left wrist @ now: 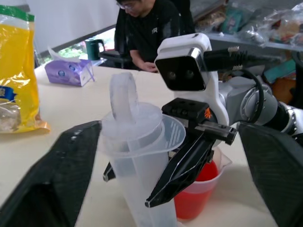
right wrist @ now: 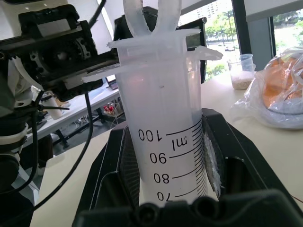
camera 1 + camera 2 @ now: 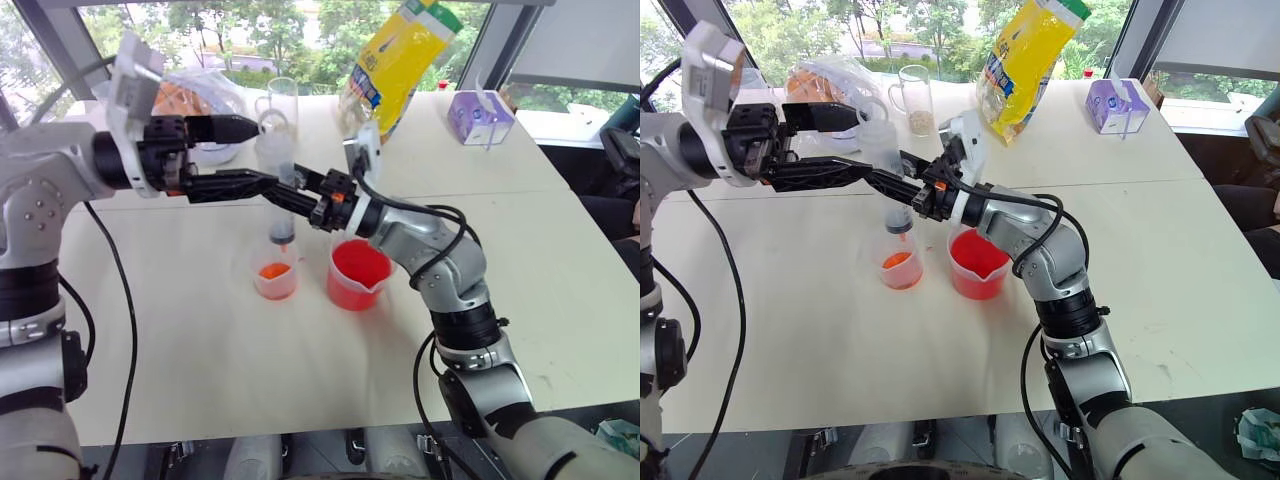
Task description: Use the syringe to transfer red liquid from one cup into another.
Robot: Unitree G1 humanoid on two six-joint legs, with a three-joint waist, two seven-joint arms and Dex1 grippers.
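The syringe [image 3: 277, 170] stands upright over the smaller clear cup [image 3: 276, 274], which has a little orange-red at its base. Its orange-red tip hangs just above that cup. My right gripper [image 3: 298, 200] comes in from the right and is shut on the syringe barrel [image 2: 161, 118], near the upper graduation marks. From the left, my left gripper [image 3: 266, 156] is open, one finger above and one below the white plunger top [image 1: 124, 97], not touching it. To the right of the small cup stands the wider spouted beaker [image 3: 358, 272], holding red liquid [image 3: 355, 288].
At the back of the white table [image 3: 200, 340] are a yellow bag [image 3: 400, 60], a purple tissue box [image 3: 478, 115], a tall clear mug [image 3: 283, 100] and a clear plastic bag with orange contents [image 3: 195, 95]. A person [image 1: 151, 28] sits beyond the table.
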